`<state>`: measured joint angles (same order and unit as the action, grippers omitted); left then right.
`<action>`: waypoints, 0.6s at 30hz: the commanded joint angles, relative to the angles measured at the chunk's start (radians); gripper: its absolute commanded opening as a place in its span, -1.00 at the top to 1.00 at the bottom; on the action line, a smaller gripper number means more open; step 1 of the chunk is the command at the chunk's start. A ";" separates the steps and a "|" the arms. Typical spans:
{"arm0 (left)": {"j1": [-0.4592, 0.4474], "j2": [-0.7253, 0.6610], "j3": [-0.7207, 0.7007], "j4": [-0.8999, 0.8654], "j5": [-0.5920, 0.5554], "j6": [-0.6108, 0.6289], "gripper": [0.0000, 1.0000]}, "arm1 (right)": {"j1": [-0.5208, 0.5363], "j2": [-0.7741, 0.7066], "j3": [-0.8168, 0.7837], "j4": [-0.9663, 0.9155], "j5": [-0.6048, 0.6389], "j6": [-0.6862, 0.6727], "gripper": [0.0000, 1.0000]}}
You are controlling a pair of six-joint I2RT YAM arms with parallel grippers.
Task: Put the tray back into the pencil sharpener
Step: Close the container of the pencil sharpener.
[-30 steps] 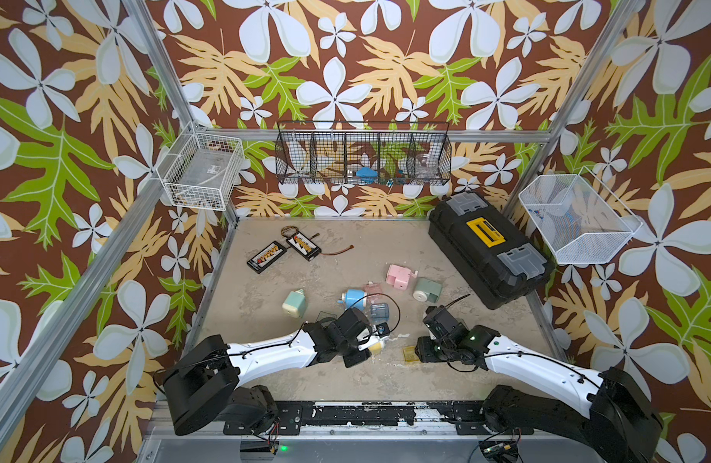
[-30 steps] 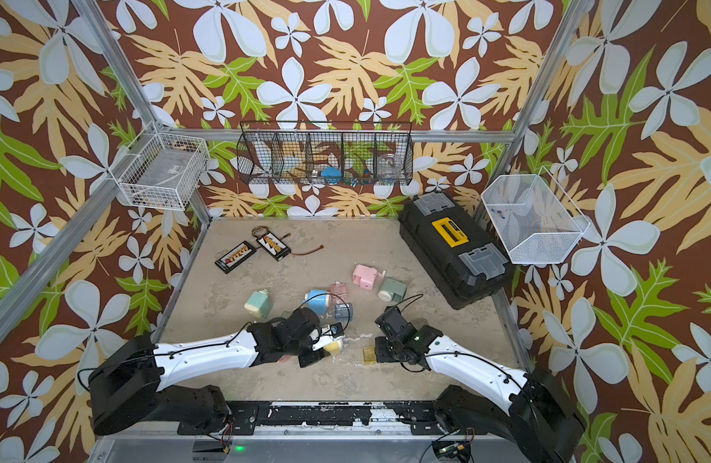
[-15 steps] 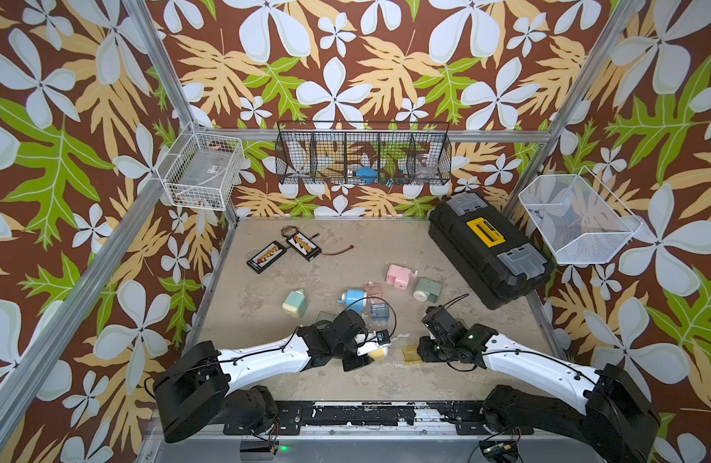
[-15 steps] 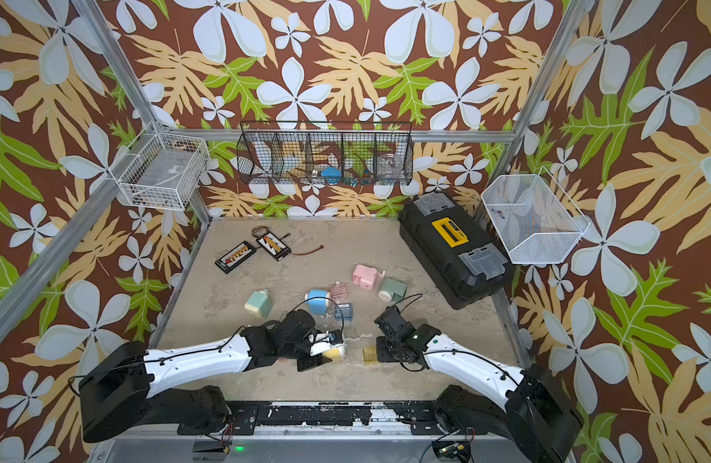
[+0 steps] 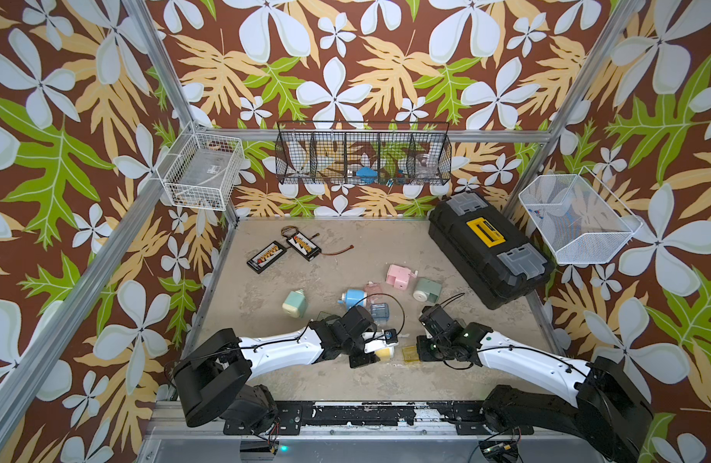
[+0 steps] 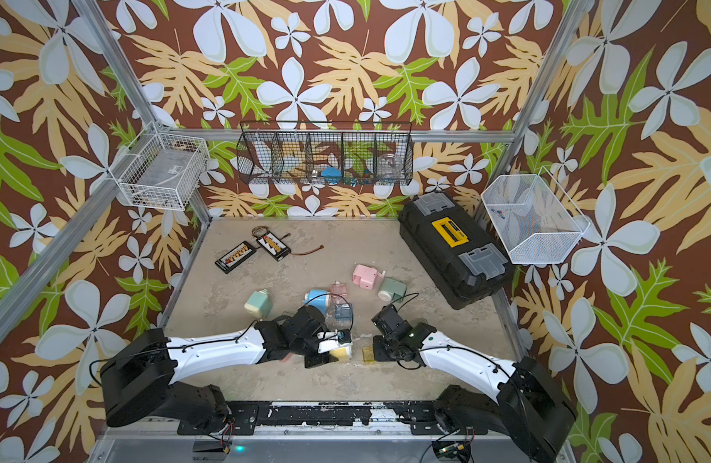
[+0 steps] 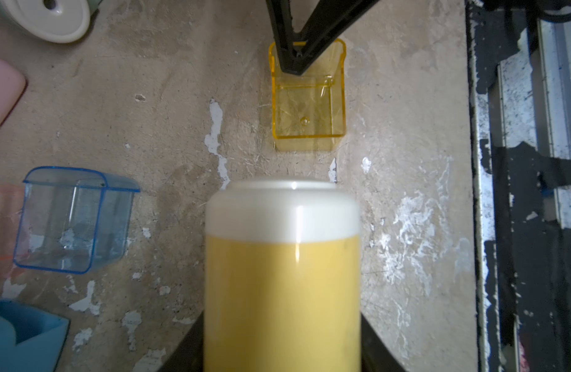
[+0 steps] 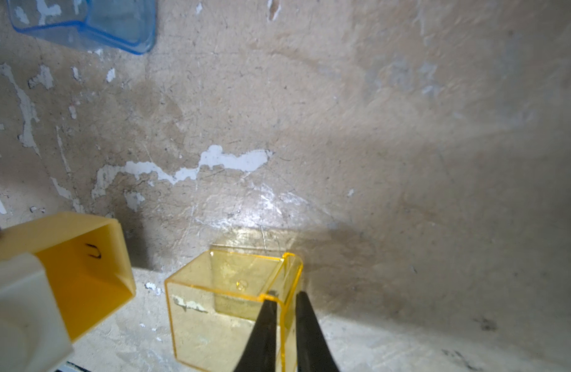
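1. The left gripper [image 5: 377, 352] has its jaws partway closed, clamped on the yellow pencil sharpener [image 7: 282, 273]. In both top views it holds the sharpener near the 6 o'clock edge of the table [image 5: 386, 256].
2. The clear yellow tray [image 8: 213, 309] sits on the table at the sharpener's 3 o'clock. It is near the sharpener but apart from it, and outside its open slot.
3. The right gripper [image 8: 285, 298] has its fingers nearly together, pinching one tray wall — one finger inside, one outside.
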<state>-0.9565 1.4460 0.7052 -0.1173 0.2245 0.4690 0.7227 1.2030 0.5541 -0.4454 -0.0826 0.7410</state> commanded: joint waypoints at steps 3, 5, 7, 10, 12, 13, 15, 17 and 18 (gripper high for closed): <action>0.000 0.027 0.022 0.047 0.035 -0.011 0.55 | 0.006 0.007 0.002 0.041 -0.020 0.015 0.78; -0.002 0.039 0.026 0.046 0.036 -0.013 0.55 | 0.010 0.010 0.003 0.050 -0.028 0.022 0.81; -0.002 0.048 0.030 0.045 0.039 -0.011 0.55 | 0.015 0.014 0.003 0.061 -0.032 0.031 0.83; -0.004 0.057 0.034 0.045 0.040 -0.009 0.55 | 0.026 0.027 0.009 0.073 -0.037 0.041 0.84; -0.005 0.064 0.037 0.045 0.039 -0.009 0.55 | 0.035 0.037 0.016 0.079 -0.038 0.046 0.84; -0.007 0.067 0.038 0.045 0.037 -0.009 0.54 | 0.041 0.043 0.018 0.082 -0.039 0.050 0.84; -0.008 0.073 0.041 0.044 0.033 -0.009 0.54 | 0.047 0.052 0.026 0.086 -0.043 0.055 0.83; -0.009 0.077 0.043 0.043 0.028 -0.010 0.54 | 0.051 0.059 0.032 0.088 -0.045 0.058 0.81; -0.010 0.077 0.045 0.042 0.027 -0.010 0.54 | 0.052 0.060 0.035 0.088 -0.048 0.060 0.79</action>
<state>-0.9630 1.5204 0.7418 -0.0978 0.2436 0.4656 0.7696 1.2587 0.5766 -0.3843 -0.1116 0.7849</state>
